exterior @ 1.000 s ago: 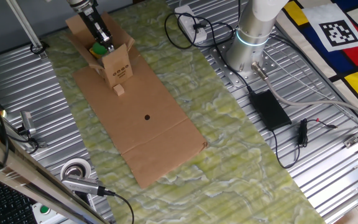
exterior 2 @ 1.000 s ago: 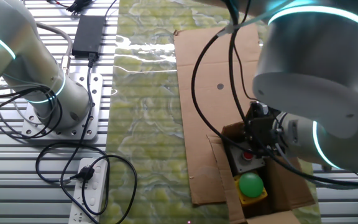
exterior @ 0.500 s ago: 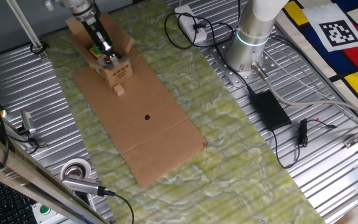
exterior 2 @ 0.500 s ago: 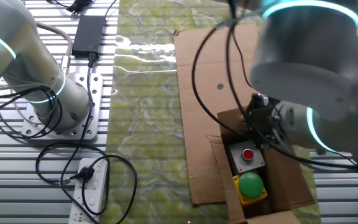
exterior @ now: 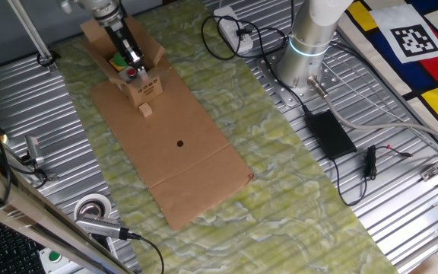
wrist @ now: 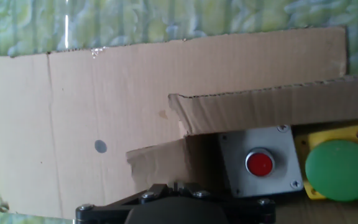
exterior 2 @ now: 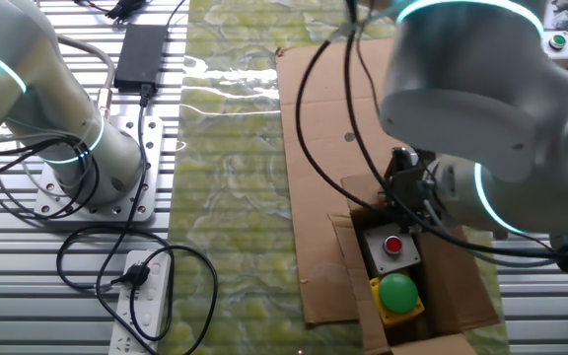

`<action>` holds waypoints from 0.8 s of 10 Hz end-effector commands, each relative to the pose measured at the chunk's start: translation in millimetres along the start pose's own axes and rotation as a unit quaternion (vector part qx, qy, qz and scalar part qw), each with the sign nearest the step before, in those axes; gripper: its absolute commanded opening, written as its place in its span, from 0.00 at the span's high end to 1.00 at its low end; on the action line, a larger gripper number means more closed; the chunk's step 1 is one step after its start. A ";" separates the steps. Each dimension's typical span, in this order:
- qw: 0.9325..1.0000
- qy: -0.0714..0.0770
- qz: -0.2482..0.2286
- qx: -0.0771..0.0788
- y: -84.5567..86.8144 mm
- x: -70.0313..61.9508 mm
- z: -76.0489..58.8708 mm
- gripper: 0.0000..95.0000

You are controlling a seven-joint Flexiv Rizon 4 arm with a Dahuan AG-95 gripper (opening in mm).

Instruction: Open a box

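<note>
Box sits at the far left end of the large flat cardboard sheet, which lies on the green mat. Flaps are spread open; inside sit a grey unit with a red button and a yellow unit with a green button.

Gripper comes down over the box from above, fingers at the front flap edge, right next to the red button. Touching or just above: cannot tell. The gripper is clenched, not released.

One fixed view: shows the whole layout. Dark printed marks on the box's front face, tiny cardboard block just in front of the box on the sheet, tape roll at near left, black power brick on the right, second arm base at far right.

The other fixed view: arm body blocks much of the box and the fingertips, but both buttons show clearly, and a power strip at near left.

Hand view: only the dark gripper body at the bottom edge, no fingertips. Box flap runs across above the red button; green button at right; small dark dot on the sheet.
</note>
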State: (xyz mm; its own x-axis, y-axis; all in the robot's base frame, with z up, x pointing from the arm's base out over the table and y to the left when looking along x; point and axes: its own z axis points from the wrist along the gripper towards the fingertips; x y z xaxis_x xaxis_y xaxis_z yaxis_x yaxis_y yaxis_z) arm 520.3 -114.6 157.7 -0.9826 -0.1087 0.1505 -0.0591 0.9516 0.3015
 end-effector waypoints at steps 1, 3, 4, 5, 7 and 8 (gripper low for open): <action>1.000 -0.004 -0.003 0.008 -1.4 4.5 3.8 1.00; 1.000 -0.005 -0.010 0.008 -2.8 6.2 5.3 1.00; 1.000 -0.001 -0.022 0.015 -3.2 6.5 4.7 1.00; 0.999 0.002 -0.030 0.020 -4.0 7.4 2.8 1.00; 0.997 0.022 -0.058 0.038 -9.8 14.0 -10.8 1.00; 0.995 0.032 -0.075 0.054 -15.2 18.0 -18.1 1.00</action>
State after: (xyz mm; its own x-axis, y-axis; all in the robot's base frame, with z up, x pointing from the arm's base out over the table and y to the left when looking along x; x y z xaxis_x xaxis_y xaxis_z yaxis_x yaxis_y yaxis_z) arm 507.9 -130.5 168.7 -0.9588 -0.2346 0.1604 -0.1927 0.9515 0.2399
